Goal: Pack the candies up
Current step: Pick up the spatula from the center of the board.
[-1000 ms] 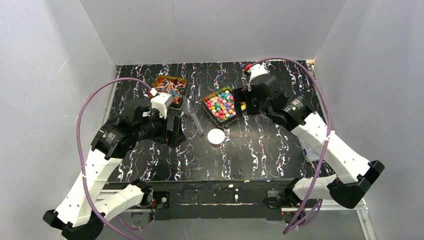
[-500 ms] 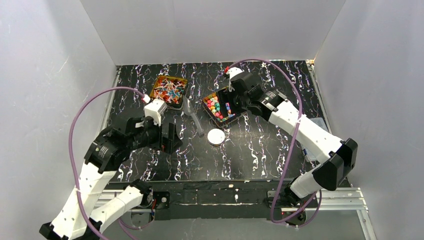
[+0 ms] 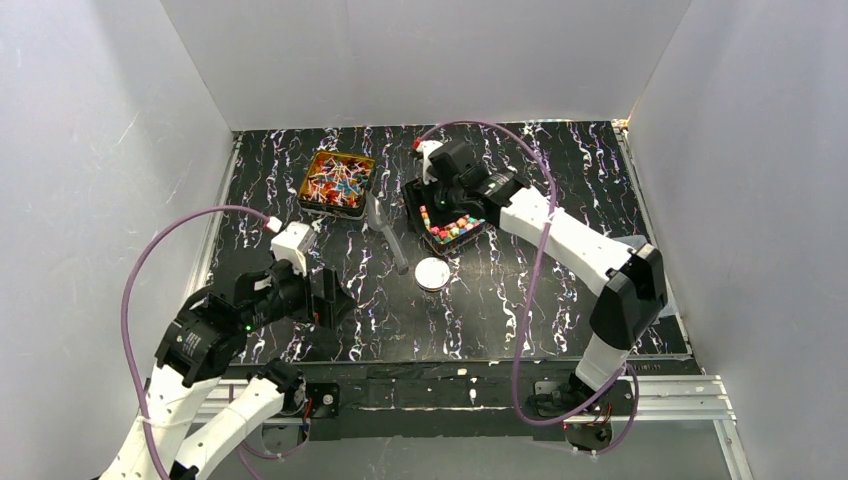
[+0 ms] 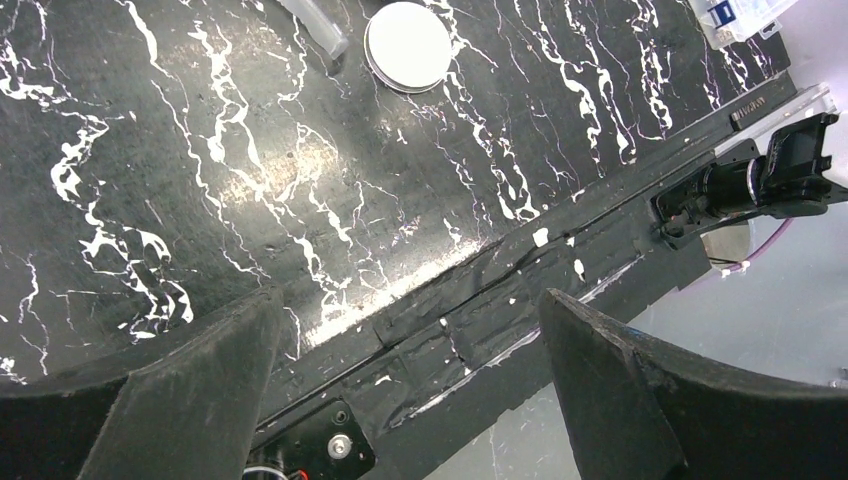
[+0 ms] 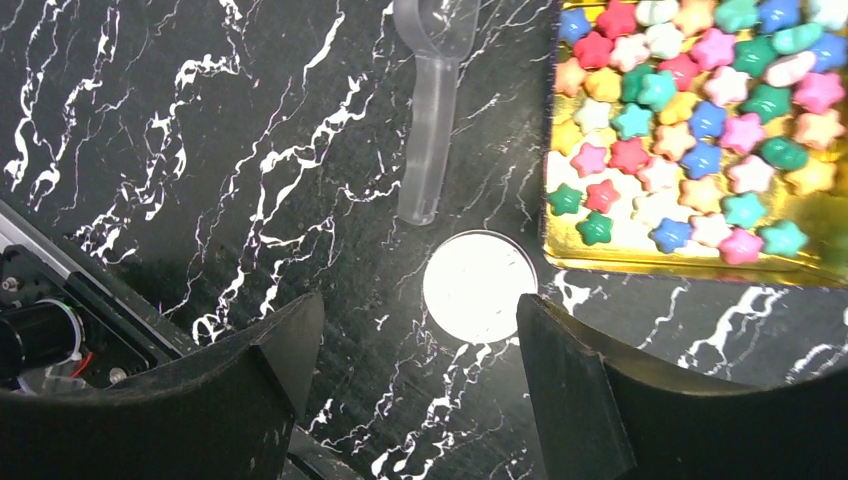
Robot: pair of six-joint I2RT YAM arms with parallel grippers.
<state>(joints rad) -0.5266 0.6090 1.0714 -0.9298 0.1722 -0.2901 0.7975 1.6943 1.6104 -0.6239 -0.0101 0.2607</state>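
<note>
Black white-veined table fills the floor of the cell. Your left arm is folded low at the near-left corner, well apart from both tins. Your right arm stretches across to the far middle, with its wrist over the far-left part of the star tin.

Left gripper: jaws spread wide, nothing between them. In its wrist view it looks down on the table's near edge.

Right gripper: jaws also spread wide and empty, above the left part of the star tin. It isn't touching the tin.

Two gold tins, both without a cover. The far-left tin holds the lollipops, a red, blue and white jumble. The star tin, right of it and mid-table, holds the star candies in pink, green, yellow, blue and white. They're packed thick at one end, and gold floor shows through at the end near the lid.

Clear plastic scoop lies flat on the table between the two tins, bowl toward the far side, handle pointing at the lid. It looks empty.

White round lid sits flat, just past the handle tip and just beside the star tin's near corner. It touches neither.

All candies you can see are inside the tins.
</note>
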